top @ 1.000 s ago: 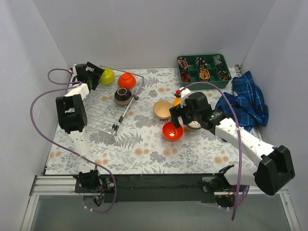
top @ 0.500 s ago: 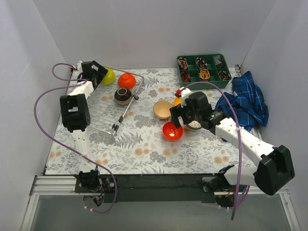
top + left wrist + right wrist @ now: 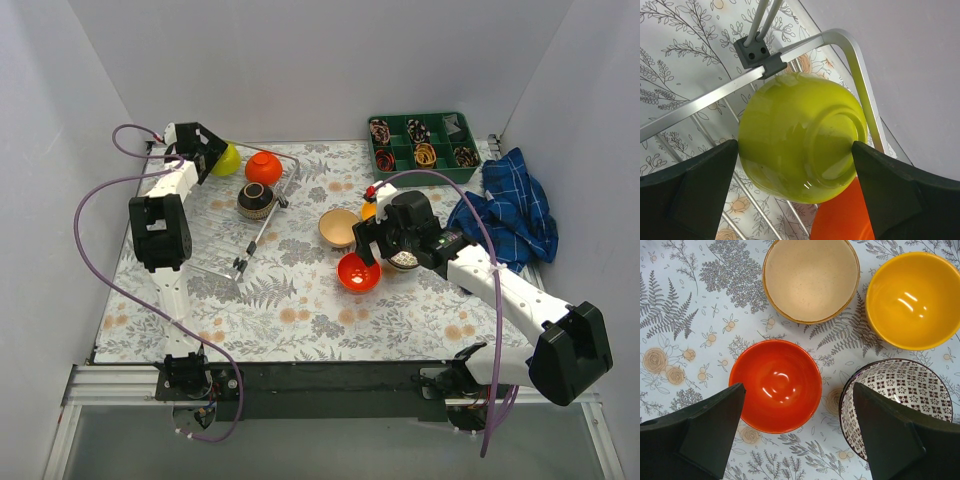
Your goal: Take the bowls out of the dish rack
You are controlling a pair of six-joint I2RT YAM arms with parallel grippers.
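The dish rack (image 3: 215,235) stands at the left of the table with three bowls in it: a lime green bowl (image 3: 228,158) at its far corner, a red-orange one (image 3: 264,167) and a dark brown one (image 3: 256,199). My left gripper (image 3: 211,153) is open, its jaws on either side of the lime bowl (image 3: 790,135), which lies tipped with its foot toward the camera. My right gripper (image 3: 796,387) hangs open and empty over the table, above a red-orange bowl (image 3: 775,385) and a patterned bowl (image 3: 900,400). A beige bowl (image 3: 810,277) and a yellow-orange bowl (image 3: 912,300) sit just beyond.
A green compartment tray (image 3: 452,160) of small items stands at the back right, with a crumpled blue cloth (image 3: 512,210) beside it. White walls close in the table on three sides. Purple cables loop off both arms.
My left gripper has only turned a little at the rack's far corner, by the lime bowl. The right arm and the bowls have stayed put.
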